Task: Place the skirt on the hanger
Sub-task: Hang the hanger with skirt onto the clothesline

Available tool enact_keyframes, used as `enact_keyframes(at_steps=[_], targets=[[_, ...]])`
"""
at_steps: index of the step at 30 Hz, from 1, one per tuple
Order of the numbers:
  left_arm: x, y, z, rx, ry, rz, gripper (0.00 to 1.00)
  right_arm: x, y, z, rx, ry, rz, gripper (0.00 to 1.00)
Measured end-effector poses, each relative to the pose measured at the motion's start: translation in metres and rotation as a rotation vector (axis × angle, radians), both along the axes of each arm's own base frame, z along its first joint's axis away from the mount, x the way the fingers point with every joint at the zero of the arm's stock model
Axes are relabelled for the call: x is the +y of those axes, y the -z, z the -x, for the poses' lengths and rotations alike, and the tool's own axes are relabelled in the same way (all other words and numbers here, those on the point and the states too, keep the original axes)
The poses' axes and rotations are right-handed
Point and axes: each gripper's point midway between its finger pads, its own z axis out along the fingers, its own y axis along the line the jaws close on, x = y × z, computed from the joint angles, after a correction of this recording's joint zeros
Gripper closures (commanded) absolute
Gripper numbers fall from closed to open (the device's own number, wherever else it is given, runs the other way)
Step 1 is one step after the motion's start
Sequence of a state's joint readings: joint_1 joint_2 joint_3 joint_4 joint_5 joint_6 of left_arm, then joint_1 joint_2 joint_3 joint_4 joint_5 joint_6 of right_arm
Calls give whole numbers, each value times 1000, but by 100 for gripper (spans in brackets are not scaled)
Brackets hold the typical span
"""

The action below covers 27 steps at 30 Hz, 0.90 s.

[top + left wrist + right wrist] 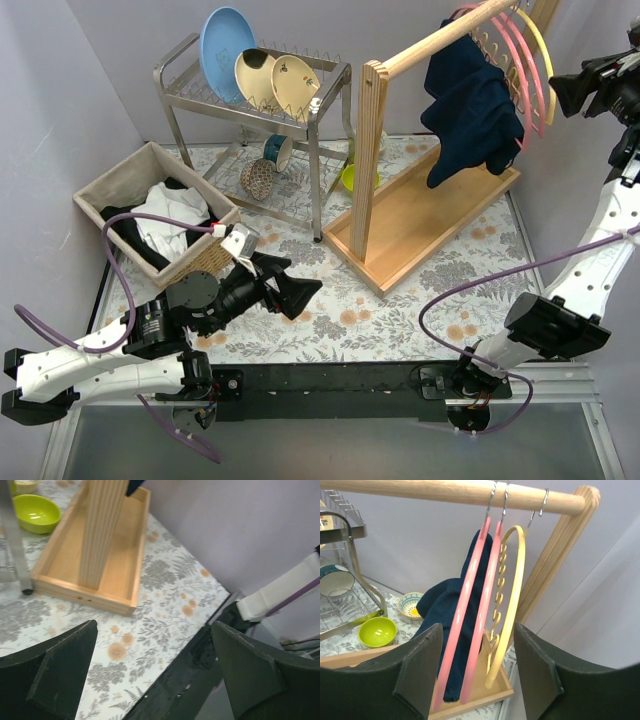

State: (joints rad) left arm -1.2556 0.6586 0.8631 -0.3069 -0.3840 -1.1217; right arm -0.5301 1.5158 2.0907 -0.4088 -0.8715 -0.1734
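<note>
The floral-patterned table (400,320) is boxed in by pale lilac walls (60,100) at 9, 12 and 3 o'clock, and a black mounting rail (330,380) runs along its 6 o'clock edge. The middle and near part of the cloth is bare.

A light wooden clothes rack (372,150) stands at 2 o'clock in its shallow wooden tray base (420,225), with the far end close to the 3 o'clock wall. A tan woven basket (105,180) at 9 o'clock holds crumpled white and black clothes (175,215). At 11 o'clock a steel dish rack (240,100) carries a round blue plate (227,40) and two cream plates (275,80), with patterned cups (262,175) lying beneath it. A lime-green bowl (358,178) sits between this rack and the tray.

The navy blue skirt (470,105) hangs under the round wooden rod (440,38), pressed against the first of two pink plastic hangers (456,630). A yellow scalloped hanger (507,625) hangs just beyond them. Whether the cloth is draped over the hanger or over the rod itself cannot be told.

The right gripper (477,640) is raised at 2 o'clock, facing the hangers with its jaws spread and nothing between them. The skirt is just past its left finger. The left gripper (154,630) hovers high over the cloth near the middle, fully released and empty, well apart from the skirt.
</note>
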Motion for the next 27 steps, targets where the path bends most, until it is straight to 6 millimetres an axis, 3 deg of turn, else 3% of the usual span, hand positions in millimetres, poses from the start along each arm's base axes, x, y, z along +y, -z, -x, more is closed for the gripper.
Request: enact_keyframes(at_steps=[5, 9, 11, 16, 19, 22, 27], targets=[[13, 16, -10, -16, -70, -93, 2, 4, 35, -10, 99, -82, -50, 44], [18, 21, -14, -28, -95, -126, 2, 27, 70, 18, 170, -153, -75, 41], [18, 23, -15, -33, -99, -134, 2, 41, 71, 39, 154, -172, -51, 41], [18, 29, -15, -33, -98, -151, 2, 69, 48, 83, 46, -201, 65, 47], [19, 32, -15, -31, -98, -149, 2, 86, 59, 95, 46, -242, 84, 46], [23, 37, -13, -29, -96, -142, 2, 100, 112, 90, 149, -272, 15, 37], [25, 43, -11, -22, -92, -137, 2, 100, 235, 69, 358, -197, -184, 31]])
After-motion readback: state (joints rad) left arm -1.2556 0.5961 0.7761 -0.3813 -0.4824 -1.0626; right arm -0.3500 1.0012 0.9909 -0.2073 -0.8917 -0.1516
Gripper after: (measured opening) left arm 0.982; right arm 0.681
